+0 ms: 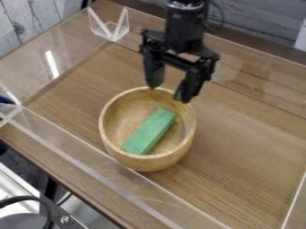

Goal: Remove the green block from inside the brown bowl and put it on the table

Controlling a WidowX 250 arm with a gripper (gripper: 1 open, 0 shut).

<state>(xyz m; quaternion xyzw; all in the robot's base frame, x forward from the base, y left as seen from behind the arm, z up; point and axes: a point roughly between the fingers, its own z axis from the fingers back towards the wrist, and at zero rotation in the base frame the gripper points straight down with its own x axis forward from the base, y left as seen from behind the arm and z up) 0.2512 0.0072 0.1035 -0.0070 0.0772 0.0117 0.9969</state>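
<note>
The one pincer (170, 89), released with its fingers spread, hangs over the far rim of the bowl (107, 130); to do the reach well, bring it centrally over the block, turn the fingers to straddle its long sides, then lower without brushing the bowl's wall. One green block (149, 131) lies inside the one bowl, on the one bench (227, 165).

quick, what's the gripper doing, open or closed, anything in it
Gripper: open, holding nothing; the green block lies in the bowl.
</note>
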